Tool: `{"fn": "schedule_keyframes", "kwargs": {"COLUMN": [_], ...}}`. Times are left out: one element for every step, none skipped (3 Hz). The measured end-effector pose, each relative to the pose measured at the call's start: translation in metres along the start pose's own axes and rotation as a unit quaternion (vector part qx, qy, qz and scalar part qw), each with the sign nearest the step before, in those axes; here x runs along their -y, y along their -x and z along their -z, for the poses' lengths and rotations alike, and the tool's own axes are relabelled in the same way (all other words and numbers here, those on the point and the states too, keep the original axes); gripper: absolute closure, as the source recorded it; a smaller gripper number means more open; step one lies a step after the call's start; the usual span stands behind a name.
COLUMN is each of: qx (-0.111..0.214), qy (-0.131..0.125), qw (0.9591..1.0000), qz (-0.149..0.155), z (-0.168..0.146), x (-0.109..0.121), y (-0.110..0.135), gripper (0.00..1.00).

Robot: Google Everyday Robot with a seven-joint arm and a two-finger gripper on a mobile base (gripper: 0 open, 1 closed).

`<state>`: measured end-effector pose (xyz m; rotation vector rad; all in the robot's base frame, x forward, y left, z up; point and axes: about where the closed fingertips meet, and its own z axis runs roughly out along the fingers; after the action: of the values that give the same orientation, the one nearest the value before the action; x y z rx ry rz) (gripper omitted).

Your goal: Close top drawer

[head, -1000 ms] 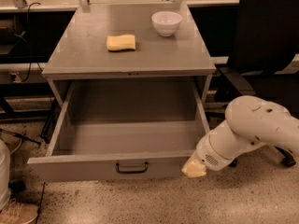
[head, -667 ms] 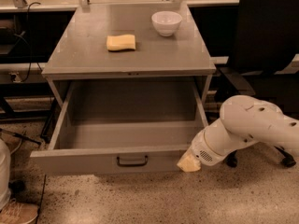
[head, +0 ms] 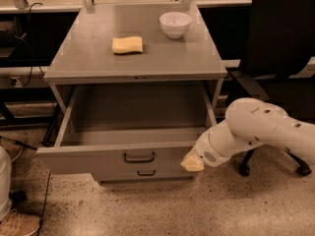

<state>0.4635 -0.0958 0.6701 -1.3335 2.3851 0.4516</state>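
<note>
The top drawer is a wide grey metal drawer, partly pulled out of the cabinet, its inside bare. Its flat front panel carries a small dark bail handle at the centre. My gripper is at the end of the white arm, pressed against the right end of the drawer's front panel. Its yellowish fingertips touch the panel. A lower drawer's smaller handle shows just beneath the front panel.
A yellow sponge and a white bowl sit on the cabinet top. A black office chair stands to the right, behind my arm. A white object and a shoe are at the left floor edge.
The drawer has slid back into the cabinet by a short way. My gripper has moved inward with the front panel.
</note>
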Motion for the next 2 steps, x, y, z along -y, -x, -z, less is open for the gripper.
{"fn": "schedule_keyframes", "kwargs": {"qx": [0.015,0.034], "qy": [-0.019,-0.046], "qw": [0.9997,0.9983], "qz": [0.002,0.012], "z": [-0.003,-0.008], "x": [0.012,0.037], "y": [0.005,0.014], "gripper": [1.0,1.0]}}
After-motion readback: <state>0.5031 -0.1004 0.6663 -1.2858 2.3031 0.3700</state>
